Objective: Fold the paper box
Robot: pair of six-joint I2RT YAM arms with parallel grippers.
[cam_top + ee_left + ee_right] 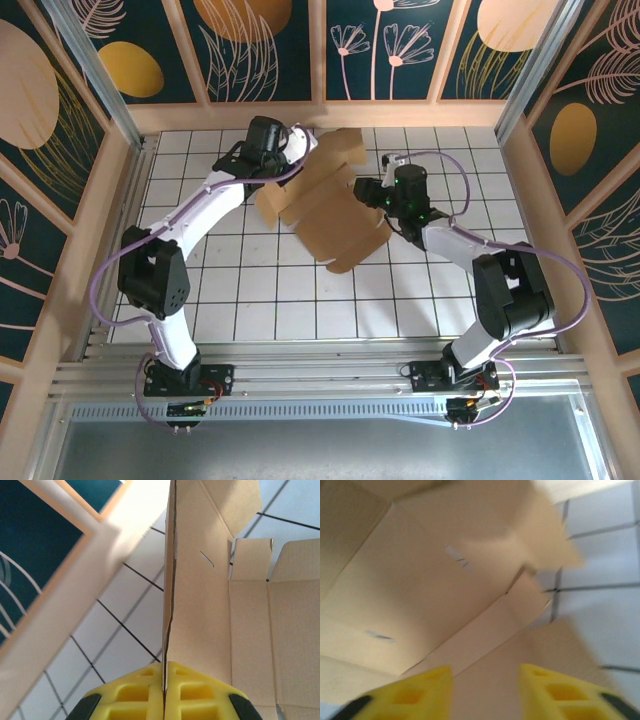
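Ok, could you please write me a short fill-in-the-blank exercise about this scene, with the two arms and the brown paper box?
1. The left end effector is ____ on an edge of the paper box.
2. The right end effector is ____, gripping nothing.
3. The fingers of both end effectors are ____ in colour.
4. The table is covered with white ____.

Missing words: shut; open; yellow; tiles.
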